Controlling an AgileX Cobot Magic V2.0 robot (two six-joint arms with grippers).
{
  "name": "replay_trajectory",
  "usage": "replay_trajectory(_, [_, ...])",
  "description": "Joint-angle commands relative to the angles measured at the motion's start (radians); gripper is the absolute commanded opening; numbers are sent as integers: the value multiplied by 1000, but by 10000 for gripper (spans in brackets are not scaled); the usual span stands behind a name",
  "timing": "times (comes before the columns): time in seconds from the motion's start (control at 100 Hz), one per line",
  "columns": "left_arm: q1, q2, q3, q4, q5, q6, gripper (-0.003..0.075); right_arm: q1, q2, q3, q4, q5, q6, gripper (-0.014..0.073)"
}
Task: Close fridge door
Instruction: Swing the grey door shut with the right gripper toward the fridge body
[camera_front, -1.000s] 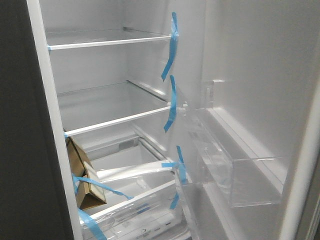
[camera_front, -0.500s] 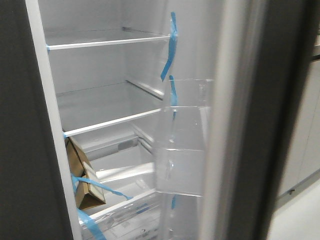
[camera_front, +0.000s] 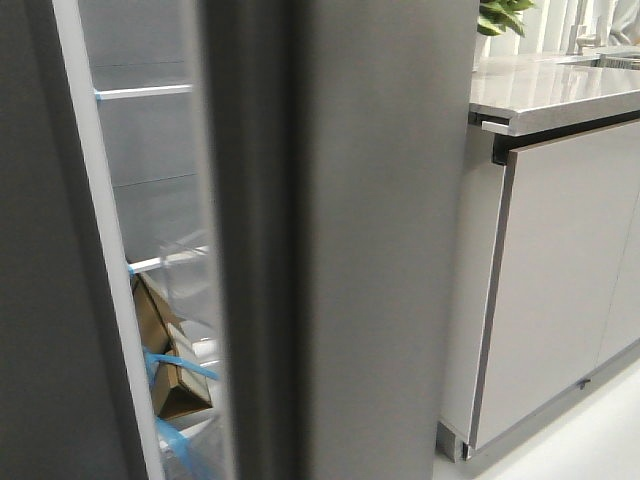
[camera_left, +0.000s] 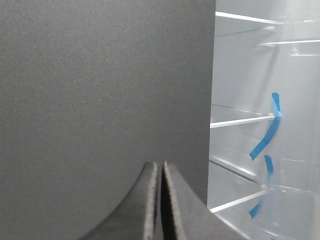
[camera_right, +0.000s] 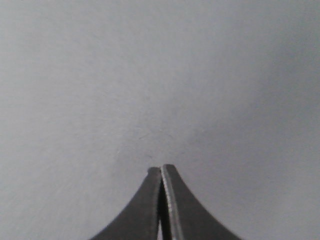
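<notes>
Fridge door (camera_front: 380, 240) is sitting mostly shut, gap showing at 9 o'clock; right gripper (camera_right: 161, 172), fingers together, is facing its grey face, latching left.

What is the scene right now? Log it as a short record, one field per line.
door: fridge door partly shut, dark grey outer face toward the front camera, a gap left at its left edge
interior: white shelves and a cardboard box with blue tape show through the gap
left gripper: fingers together, holding nothing, facing a dark grey panel
right gripper: fingers together, tips close against a plain grey surface
right of fridge: pale cabinet under a countertop
</notes>
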Motion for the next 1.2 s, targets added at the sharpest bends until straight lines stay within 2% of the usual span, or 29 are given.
replay_trajectory(0.0, [2,-11,35,-4,-73,-2,-20,37,-35,-38,80,-21,-70,-46])
replay_trajectory(0.14, [2,-11,35,-4,-73,-2,-20,87,-33,-38,126,-65,-153,-46])
replay_trajectory(0.31, [2,-11,35,-4,-73,-2,-20,121,-33,-38,237,-60,-332,-46])
replay_trajectory(0.52, [2,-11,35,-4,-73,-2,-20,156,-3,-114,237,-45,-453,-46])
replay_trajectory(0.96, [2,-11,35,-4,-73,-2,-20,167,162,-314,237,126,-474,-46])
replay_trajectory(1.19, [-1,-11,35,-4,-73,-2,-20,175,248,-429,228,131,-533,-46])
